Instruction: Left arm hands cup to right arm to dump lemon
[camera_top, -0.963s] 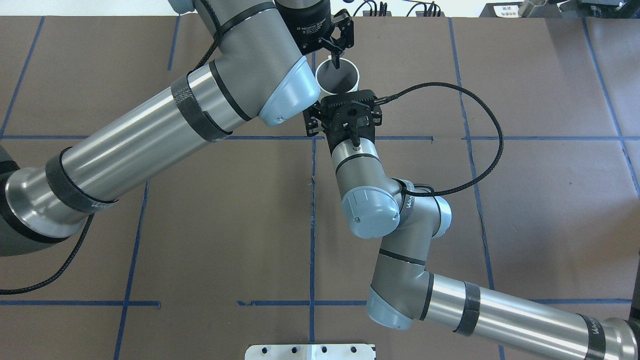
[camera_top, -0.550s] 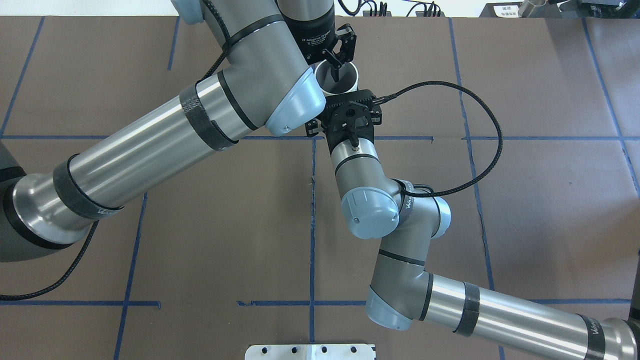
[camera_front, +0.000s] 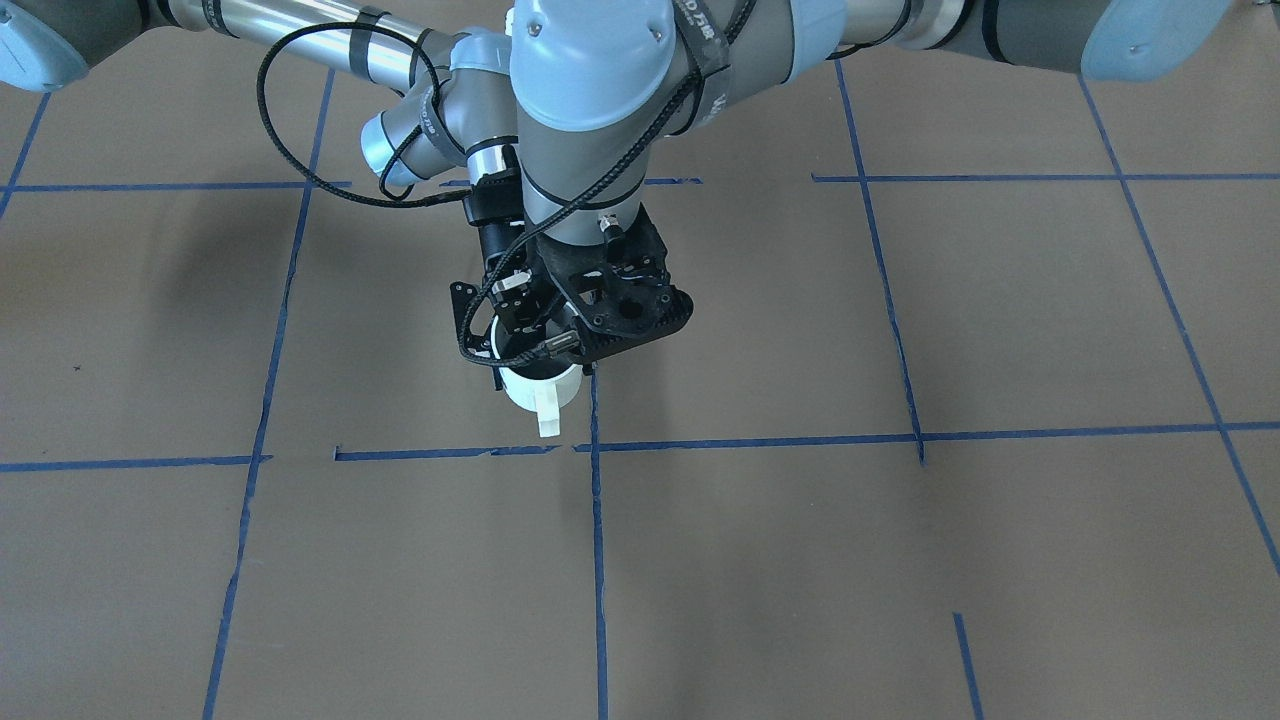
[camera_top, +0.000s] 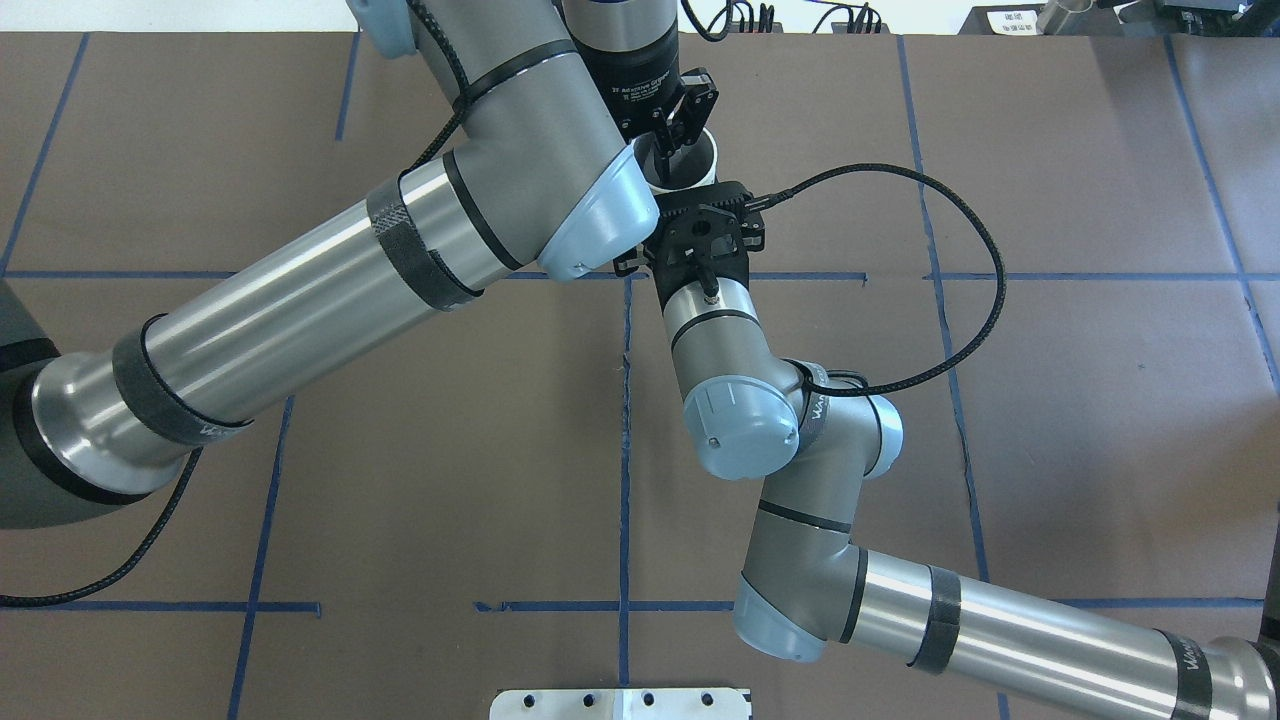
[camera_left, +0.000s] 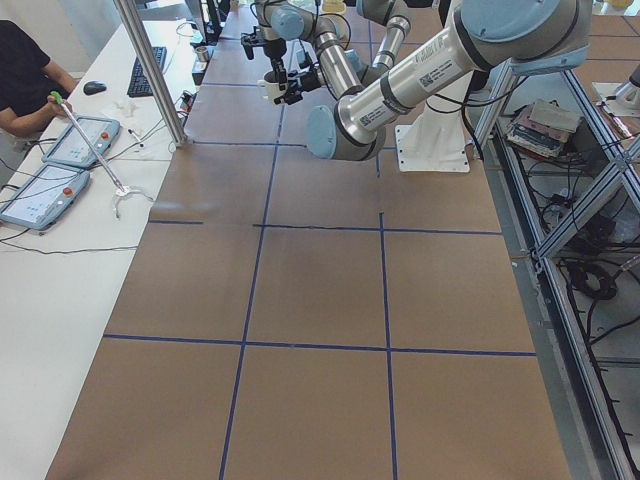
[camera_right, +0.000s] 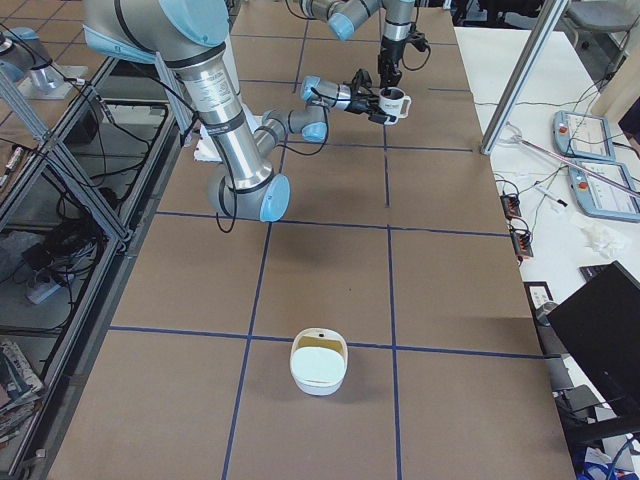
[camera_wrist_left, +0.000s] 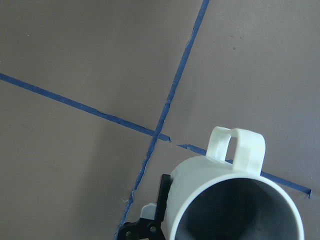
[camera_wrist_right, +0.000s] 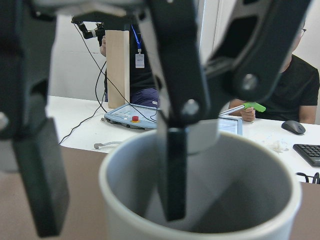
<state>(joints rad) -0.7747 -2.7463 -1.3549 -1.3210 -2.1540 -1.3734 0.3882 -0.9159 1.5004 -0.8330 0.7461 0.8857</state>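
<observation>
The white cup (camera_top: 692, 168) hangs upright above the table near its middle, with its cream handle (camera_front: 547, 420) pointing away from the robot. My left gripper (camera_top: 668, 148) comes down from above and is closing on the cup's rim, with one finger (camera_wrist_right: 170, 170) inside the cup. My right gripper (camera_front: 515, 350) lies level under its holed bracket (camera_top: 700, 225), holding the cup, with its jaws on either side of the cup's body. One finger (camera_wrist_right: 35, 165) stands against the wall and also shows in the left wrist view (camera_wrist_left: 161, 200). No lemon shows; the cup's grey inside is partly hidden.
Brown table (camera_top: 1100, 400) crossed by blue tape lines. A white bowl (camera_right: 318, 362) stands near the table's right end. A white base plate (camera_top: 620, 705) sits at the robot's edge. Operators with tablets sit at a side desk (camera_left: 60, 160) beyond the far edge.
My left arm has swung a little to the right and toward the robot, its gripper closing on the cup's rim. The right arm has not moved.
</observation>
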